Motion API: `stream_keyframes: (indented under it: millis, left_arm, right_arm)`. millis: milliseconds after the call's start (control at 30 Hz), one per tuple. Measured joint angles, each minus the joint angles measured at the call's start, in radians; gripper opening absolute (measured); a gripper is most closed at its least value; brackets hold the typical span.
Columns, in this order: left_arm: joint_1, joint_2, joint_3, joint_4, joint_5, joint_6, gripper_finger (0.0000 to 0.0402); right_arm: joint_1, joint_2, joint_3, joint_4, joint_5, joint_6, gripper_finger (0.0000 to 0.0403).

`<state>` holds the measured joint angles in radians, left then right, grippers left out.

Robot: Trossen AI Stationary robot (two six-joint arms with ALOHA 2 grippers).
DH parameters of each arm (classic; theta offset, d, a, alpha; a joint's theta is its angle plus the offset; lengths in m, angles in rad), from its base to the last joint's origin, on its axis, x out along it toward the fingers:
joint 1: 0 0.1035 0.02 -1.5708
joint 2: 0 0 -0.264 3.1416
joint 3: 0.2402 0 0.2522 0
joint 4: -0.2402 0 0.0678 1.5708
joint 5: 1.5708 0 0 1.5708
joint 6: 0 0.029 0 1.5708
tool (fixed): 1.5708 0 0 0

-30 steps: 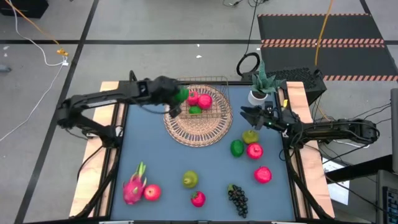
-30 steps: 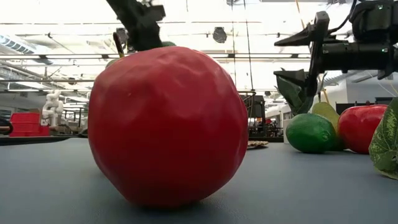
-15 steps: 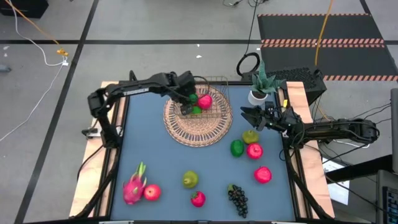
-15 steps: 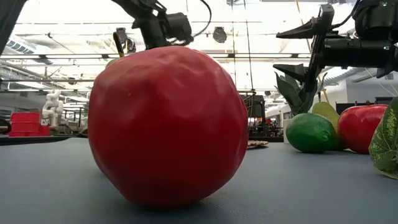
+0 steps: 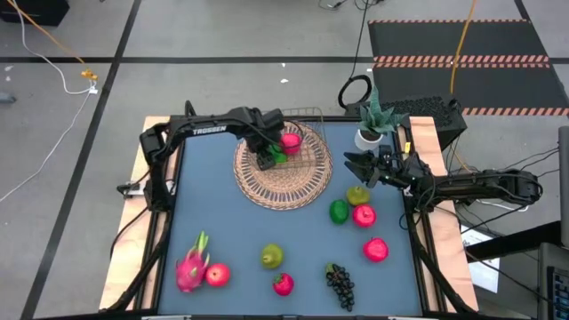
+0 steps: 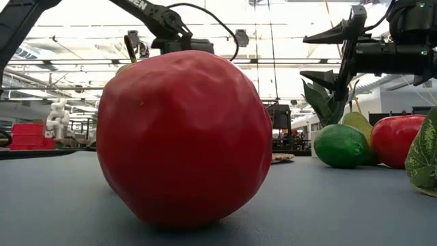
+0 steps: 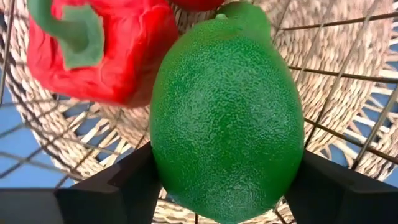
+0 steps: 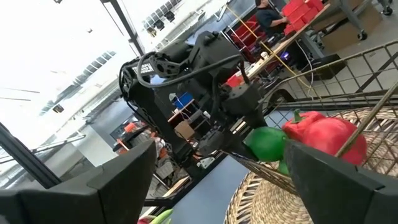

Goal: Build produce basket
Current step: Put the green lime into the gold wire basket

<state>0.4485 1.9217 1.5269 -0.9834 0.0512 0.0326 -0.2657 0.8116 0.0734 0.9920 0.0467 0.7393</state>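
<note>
Wicker mat (image 5: pixel 283 182) underlies basket (image 5: pixel 298 142); lime (image 7: pixel 227 112) upright.

High cam straight down; low cam tabletop level; wrist cams close, both seeing basket (image 7: pixel 348 81).

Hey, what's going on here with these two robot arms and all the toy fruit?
The left pincer holds a green lime down inside the wire basket, which sits on a round wicker mat and already contains red produce. The right pincer waits open near the potted plant. More fruit, such as the grapes and dragon fruit, lies on the table.
</note>
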Motion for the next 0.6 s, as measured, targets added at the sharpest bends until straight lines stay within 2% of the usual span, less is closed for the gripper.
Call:
stream_keyframes:
  millis: [333, 600]
  left_arm:
    - [-0.003, 0.002, -0.001, 0.020, 0.001, 0.033, 0.0364]
    - [-0.003, 0.002, -0.001, 0.017, -0.046, 0.061, 0.0368]
  right_arm:
    - [-0.001, 0.000, 0.000, -0.002, 0.000, -0.015, 0.0345]
    - [-0.001, 0.000, 0.000, -0.002, 0.000, -0.018, 0.0345]
